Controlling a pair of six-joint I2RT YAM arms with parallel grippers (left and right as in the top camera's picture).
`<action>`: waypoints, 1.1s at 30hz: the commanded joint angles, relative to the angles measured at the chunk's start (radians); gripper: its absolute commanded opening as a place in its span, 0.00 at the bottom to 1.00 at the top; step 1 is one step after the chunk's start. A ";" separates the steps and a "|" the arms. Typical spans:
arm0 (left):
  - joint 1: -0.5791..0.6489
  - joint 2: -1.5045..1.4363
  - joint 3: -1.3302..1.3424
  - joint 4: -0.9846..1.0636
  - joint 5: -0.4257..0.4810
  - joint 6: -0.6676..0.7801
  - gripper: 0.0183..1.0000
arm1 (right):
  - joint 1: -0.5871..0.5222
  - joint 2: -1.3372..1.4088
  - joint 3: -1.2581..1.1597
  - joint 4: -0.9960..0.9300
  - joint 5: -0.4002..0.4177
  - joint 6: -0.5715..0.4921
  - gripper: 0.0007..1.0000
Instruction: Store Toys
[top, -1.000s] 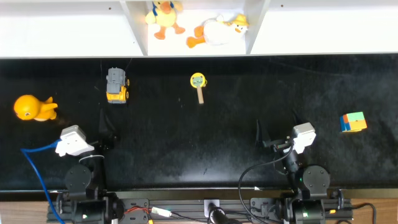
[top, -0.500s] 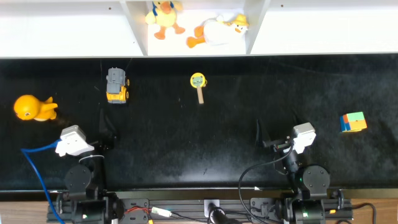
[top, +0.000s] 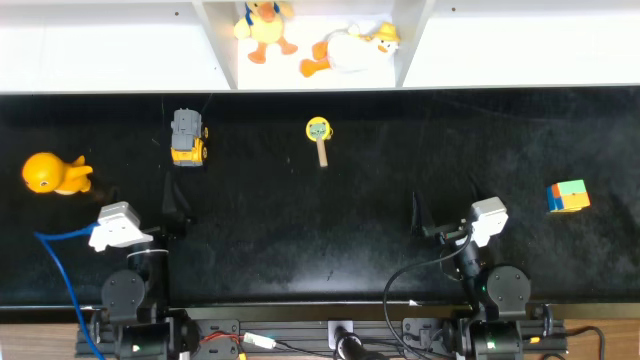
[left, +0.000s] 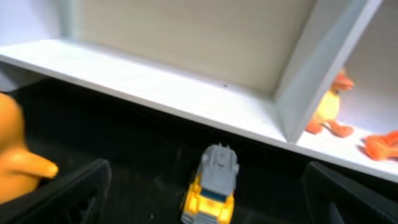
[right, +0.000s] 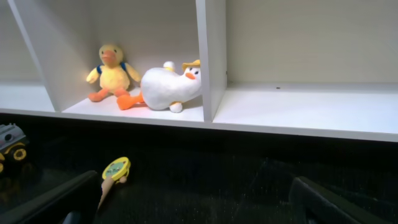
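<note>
We record six toys. Four lie loose on the black counter (top: 330, 240). A yellow-and-grey toy truck (top: 188, 137) sits left of centre, near the shelf edge. An orange duck (top: 55, 174) is at the far left. A small round yellow paddle (top: 319, 138) with a wooden handle lies near the middle. A multicoloured cube (top: 567, 196) is at the far right. All four are well apart from one another.

Two more toys sit in the middle compartment of the white shelf (top: 110, 50) along the counter's far side. A yellow plush duck (top: 264, 25) sits upright toward the compartment's left. A white plush duck (top: 350, 48) lies just beside it.

The left end effector (top: 172, 203) hangs over the counter on the near side of the truck, fingers spread wide and holding nothing. Its wrist view frames the truck between them, farther off. The right end effector (top: 443, 208) sits right of centre, well apart from the cube, its fingers likewise spread and empty. A blue cable (top: 60, 262) trails from the left arm.
</note>
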 joint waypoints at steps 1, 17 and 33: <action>0.007 0.008 0.138 -0.141 0.014 -0.034 1.00 | 0.007 -0.008 -0.014 0.007 0.000 0.003 0.99; 0.017 0.756 1.294 -1.139 -0.396 -0.037 1.00 | 0.007 -0.008 -0.014 0.007 0.000 0.003 1.00; 0.738 1.126 1.590 -1.145 0.247 0.423 1.00 | 0.007 -0.008 -0.014 0.007 0.000 0.003 0.99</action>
